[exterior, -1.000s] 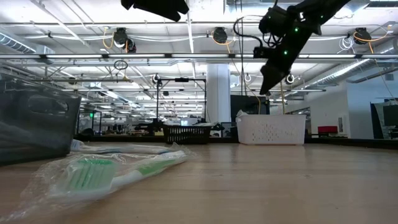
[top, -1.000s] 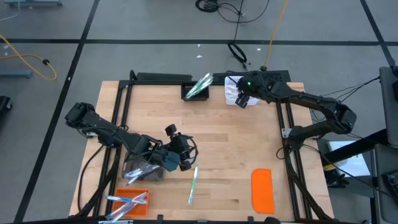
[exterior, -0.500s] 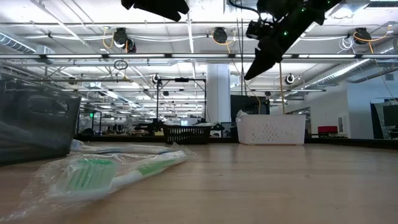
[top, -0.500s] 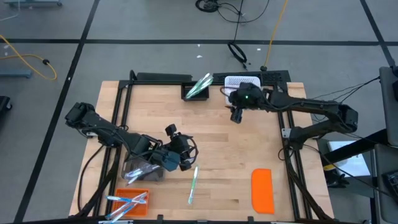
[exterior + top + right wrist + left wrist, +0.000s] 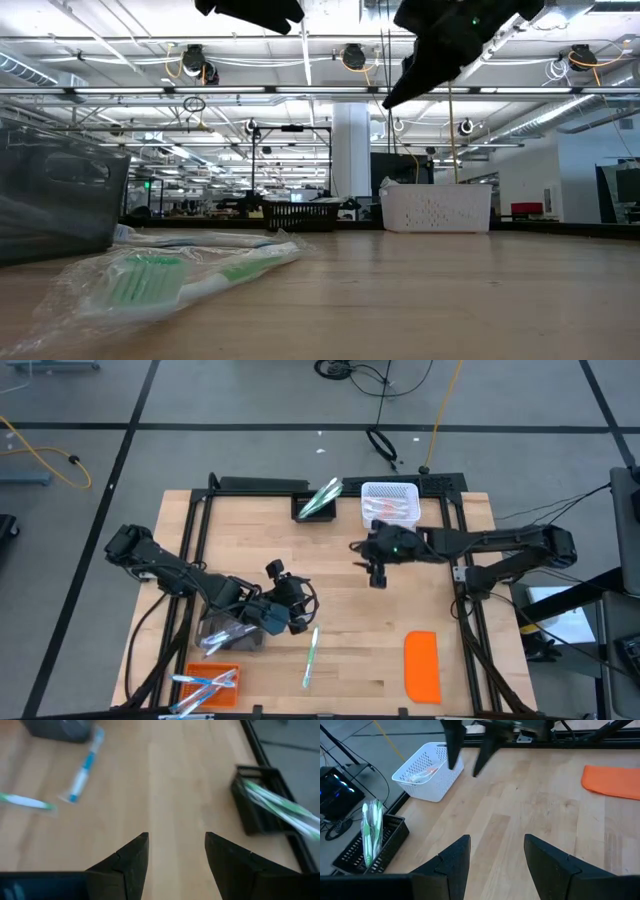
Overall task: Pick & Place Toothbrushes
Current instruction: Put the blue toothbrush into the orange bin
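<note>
Pale wood makes up the table (image 5: 340, 620) seen from above. The right gripper (image 5: 377, 574) hangs over its middle, fingers parted and empty; the white perforated plastic basket (image 5: 389, 503) with pinkish toothbrushes lies just beyond it toward the far edge, and the small black mesh basket (image 5: 318, 506) holding green-and-white toothbrushes (image 5: 323, 494) sits beyond it, off to its left. The flat orange rectangular lid (image 5: 421, 665) lies nearer the front edge, to this claw's right. The left gripper (image 5: 300, 610) hovers high at the front left, fingers spread and holding nothing. One wrapped green-handled toothbrush (image 5: 311, 656) lies on the wood just in front of it (not touching). A clear bag of toothbrushes (image 5: 226, 634) rests beside the left arm, and an orange tray (image 5: 208, 686) with blue-accented toothbrushes sits at the front corner.

From table height, the right gripper (image 5: 400, 92) hangs high above the wood, with the white basket (image 5: 437, 208) far behind and below it. A wrapped green toothbrush (image 5: 160, 275) lies close to the camera.

Past the left wrist's open fingers (image 5: 452, 865), the right arm's two dark fingers (image 5: 452, 742) stand apart over bare wood, the white basket (image 5: 427, 772) beside them.

Past the right wrist's parted fingers (image 5: 132, 857) lie a blue toothbrush (image 5: 82, 770) and the black basket (image 5: 257, 805) with green ones.
</note>
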`<state>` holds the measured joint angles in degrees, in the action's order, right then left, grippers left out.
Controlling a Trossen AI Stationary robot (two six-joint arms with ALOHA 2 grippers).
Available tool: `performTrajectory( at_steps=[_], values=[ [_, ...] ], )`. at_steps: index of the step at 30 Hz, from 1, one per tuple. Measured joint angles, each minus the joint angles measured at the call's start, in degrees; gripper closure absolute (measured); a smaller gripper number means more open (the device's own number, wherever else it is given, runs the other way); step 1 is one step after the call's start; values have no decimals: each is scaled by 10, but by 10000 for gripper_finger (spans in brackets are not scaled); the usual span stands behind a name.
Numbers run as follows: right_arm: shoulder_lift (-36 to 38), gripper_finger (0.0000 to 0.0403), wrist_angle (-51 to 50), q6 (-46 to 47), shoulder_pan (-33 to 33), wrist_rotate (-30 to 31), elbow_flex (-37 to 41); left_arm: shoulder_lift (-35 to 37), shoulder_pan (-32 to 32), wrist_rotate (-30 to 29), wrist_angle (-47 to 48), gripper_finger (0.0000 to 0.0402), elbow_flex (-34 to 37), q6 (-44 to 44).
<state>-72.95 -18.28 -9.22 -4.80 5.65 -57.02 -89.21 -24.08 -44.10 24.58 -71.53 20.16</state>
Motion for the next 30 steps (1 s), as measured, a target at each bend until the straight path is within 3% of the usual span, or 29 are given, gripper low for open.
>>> performTrajectory(
  at_steps=[11, 25, 30],
  values=[
    [-43, 218, 250, 56, 95, -45, 92, 0, 0, 0, -2, 213, 0, -4],
    [-241, 218, 477, 86, 150, -44, 95, 0, 0, 1, -3, 213, 0, -5],
    [-308, 218, 484, 85, 160, -42, 61, 0, 0, 1, -3, 213, 0, -5]
  ],
)
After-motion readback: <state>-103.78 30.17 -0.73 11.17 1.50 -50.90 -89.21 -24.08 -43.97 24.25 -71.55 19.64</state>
